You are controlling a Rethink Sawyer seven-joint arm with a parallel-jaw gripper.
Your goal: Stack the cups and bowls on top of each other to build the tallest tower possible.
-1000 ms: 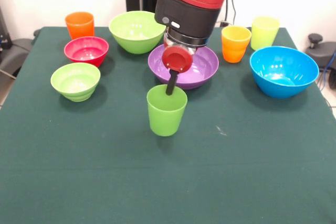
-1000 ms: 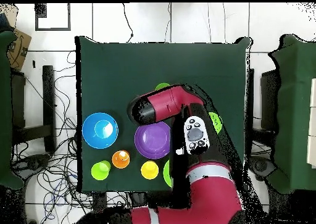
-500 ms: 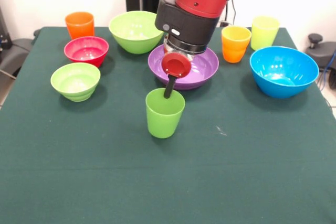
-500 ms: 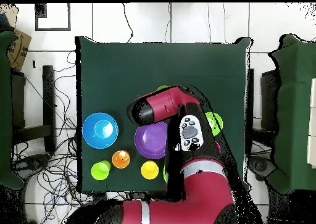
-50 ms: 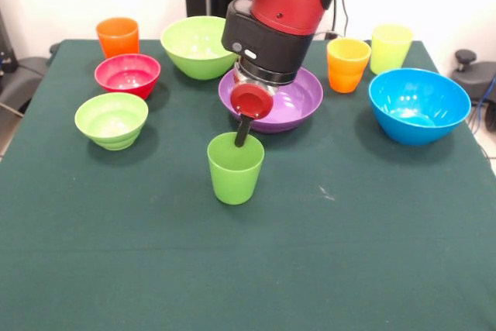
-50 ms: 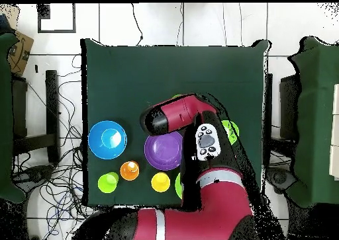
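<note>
**Robot arm reaches into green cup at centre of crowded table**

The red and black arm descends over a dark green table point(image 5: 387, 253), its gripper point(image 5: 241, 131) reaching down to a green cup point(image 5: 235, 168) that stands upright near the middle of the cloth. One dark finger point(image 5: 242, 129) dips inside the cup's far rim; whether the fingers are apart or clamped on the wall cannot be told from either view. Just behind the cup lies the wide purple bowl point(image 5: 298, 102), partly hidden by the arm. To the left in the front view stand a small lime green bowl point(image 5: 111, 119), a small red bowl point(image 5: 127, 74), an orange cup point(image 5: 117, 36) and a large lime green bowl point(image 5: 198, 46). To the right stand an orange-yellow cup point(image 5: 347, 64), a yellow-green cup point(image 5: 390, 47) and a large blue bowl point(image 5: 418, 104). Each piece stands apart on the cloth; none is set upon another. From overhead, the arm covers most of the green cup.
</note>
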